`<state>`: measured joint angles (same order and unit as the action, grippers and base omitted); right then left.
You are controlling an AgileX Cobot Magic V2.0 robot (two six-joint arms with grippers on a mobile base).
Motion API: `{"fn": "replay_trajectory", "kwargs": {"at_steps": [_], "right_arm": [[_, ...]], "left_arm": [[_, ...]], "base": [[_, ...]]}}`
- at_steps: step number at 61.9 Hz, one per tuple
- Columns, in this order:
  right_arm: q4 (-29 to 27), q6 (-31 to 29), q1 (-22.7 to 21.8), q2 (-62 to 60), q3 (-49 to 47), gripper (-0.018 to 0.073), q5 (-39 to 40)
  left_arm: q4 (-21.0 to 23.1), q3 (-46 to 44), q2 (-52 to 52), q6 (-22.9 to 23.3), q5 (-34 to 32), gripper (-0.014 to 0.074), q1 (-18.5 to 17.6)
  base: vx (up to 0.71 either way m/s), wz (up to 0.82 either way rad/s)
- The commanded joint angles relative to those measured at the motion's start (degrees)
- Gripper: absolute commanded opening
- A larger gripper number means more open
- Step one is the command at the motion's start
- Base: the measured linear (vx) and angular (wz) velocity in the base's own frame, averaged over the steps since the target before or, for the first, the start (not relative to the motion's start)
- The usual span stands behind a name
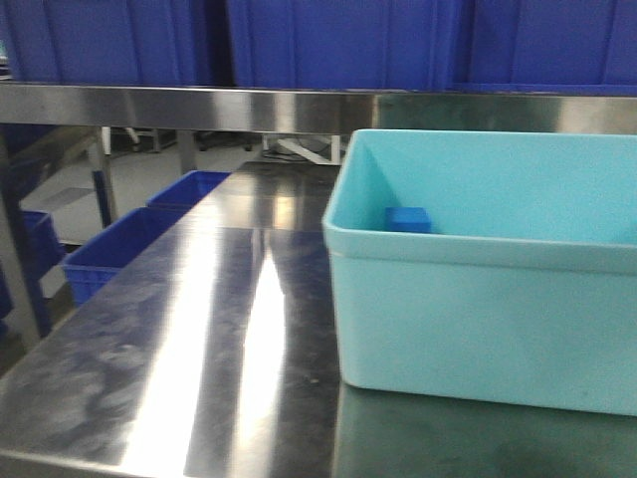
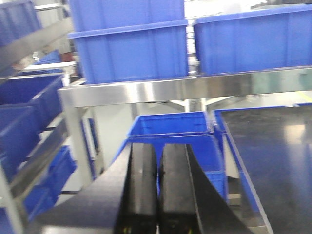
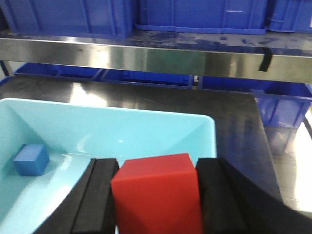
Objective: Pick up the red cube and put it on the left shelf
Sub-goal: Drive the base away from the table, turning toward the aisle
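**Cube clamped in right claw over the teal bin**

Right gripper (image 3: 156, 207) has the red cube (image 3: 158, 195) squeezed between its two black pads, one pad flat against each side face. The claw is spread only as wide as the cube. The cube hangs above the near right part of a teal bin (image 3: 208, 134), and its top face and front face are in plain sight.

A blue cube (image 3: 31, 159) lies on the floor of the bin at the far left, well apart from the red one. The bin stands on the steel tabletop (image 1: 199, 329), towards its right side.

Left gripper (image 2: 158, 187) has its pads a narrow gap apart and holds no object. It hangs off the left edge of the table, with blue crates below it. Beyond it runs the brushed steel front rail of the back shelf (image 2: 170, 90), which carries large dark-blue crates (image 2: 129, 48) standing side by side. The red cube is not on that shelf.
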<state>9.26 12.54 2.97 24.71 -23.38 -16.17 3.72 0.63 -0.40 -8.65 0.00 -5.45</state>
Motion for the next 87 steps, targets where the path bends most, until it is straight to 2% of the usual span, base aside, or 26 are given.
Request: {"fn": "replay_trajectory", "kwargs": {"at_steps": [1,45,87], "right_arm": [[0.8,0.0,-0.3,0.1,-1.7,0.0057,5.1],[0.8,0.0,-0.3,0.2,-1.7,0.0057,4.8],[0.8,0.0,-0.3,0.2,-1.7,0.0057,4.7]], "left_arm": [[0.1,1.3,0.5,-0.1,-4.8,0.0106,-0.5],[0.1,1.3,0.5,-0.1,-4.8,0.0106,-0.5],[0.1,1.3,0.5,-0.1,-4.8,0.0106,-0.5]], "base": [[-0.04,0.26],[-0.1,0.27],[-0.23,0.52]]}}
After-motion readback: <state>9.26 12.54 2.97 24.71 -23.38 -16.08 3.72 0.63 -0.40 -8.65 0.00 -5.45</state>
